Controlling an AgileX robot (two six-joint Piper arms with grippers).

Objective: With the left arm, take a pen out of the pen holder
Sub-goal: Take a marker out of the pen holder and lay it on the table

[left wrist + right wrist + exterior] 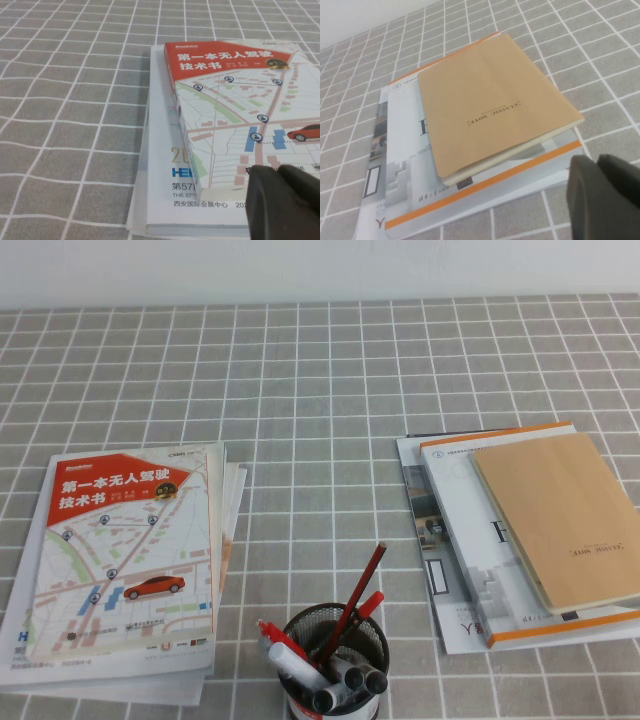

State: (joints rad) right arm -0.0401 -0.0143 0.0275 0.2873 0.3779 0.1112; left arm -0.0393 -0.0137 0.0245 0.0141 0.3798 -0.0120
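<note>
The black mesh pen holder stands at the table's near edge. It is crammed with a red pencil leaning up and to the right, red pens and grey-capped markers; all of them are inside it.

Left of the holder, the left gripper hangs back short of a map-covered book lying on a white booklet. Its claw is pinched together on nothing.

Right of the holder, the right gripper hovers back short of a tan notebook lying on an orange-trimmed book. Its dark fingers are pressed together and hold nothing.

Beyond the holder, the grey checked tablecloth runs back to a white wall.
</note>
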